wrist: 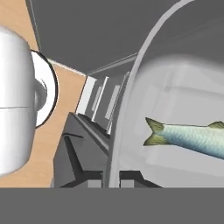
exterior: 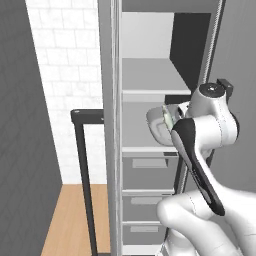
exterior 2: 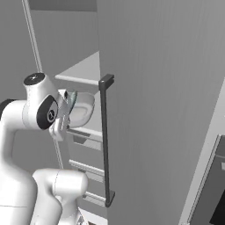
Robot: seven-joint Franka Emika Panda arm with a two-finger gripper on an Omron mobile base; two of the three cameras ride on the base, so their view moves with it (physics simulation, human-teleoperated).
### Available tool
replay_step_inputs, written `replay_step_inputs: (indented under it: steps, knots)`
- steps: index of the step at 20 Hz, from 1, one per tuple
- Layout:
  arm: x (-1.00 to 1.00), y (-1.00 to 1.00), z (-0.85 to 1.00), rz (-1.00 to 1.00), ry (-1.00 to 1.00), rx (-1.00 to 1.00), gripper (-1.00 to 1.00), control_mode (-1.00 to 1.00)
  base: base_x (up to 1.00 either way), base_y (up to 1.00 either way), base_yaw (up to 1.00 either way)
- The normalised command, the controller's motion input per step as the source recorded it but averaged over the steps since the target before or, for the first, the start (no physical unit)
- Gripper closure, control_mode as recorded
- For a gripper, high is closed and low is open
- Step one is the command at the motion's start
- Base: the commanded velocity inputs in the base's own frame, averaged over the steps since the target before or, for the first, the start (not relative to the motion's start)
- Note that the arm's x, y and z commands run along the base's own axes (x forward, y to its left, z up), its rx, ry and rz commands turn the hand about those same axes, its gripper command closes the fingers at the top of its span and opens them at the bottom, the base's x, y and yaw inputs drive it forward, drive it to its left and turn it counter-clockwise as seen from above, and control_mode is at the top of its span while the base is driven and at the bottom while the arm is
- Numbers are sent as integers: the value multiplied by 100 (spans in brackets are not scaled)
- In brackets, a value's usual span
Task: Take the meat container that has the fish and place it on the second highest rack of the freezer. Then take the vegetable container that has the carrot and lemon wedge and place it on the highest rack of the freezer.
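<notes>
Freezer (exterior: 150, 85) front: meat container (exterior: 159, 124) in hand (exterior: 172, 120).

No text, label, brand, number or sign can be read in any of the three views. The freezer (exterior: 150, 95) shows plain grey and pale surfaces, and its dark door (exterior 2: 158, 110) carries no marking. The meat container (wrist: 175, 109) and the fish (wrist: 192, 138) in it bear no lettering either.

Glossy white rounded-link arm (exterior: 207, 125), lower right of left base view: black elbow inlay, grey-black round joint cap on top, bulbous white base segment, black freezer door handle behind the wrist.
</notes>
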Motion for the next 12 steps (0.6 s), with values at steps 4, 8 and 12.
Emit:
replay_step_inputs:
  steps: [4, 8, 12]
  knots:
    - [76, 2, -29, -10, 0, 4, 100, -100, 0, 0, 0]
    - [87, -2, -40, -1, 0, 5, 100, -100, 0, 0, 0]
    - [65, 0, -78, 0, 0, 0, 100, -100, 0, 0, 0]
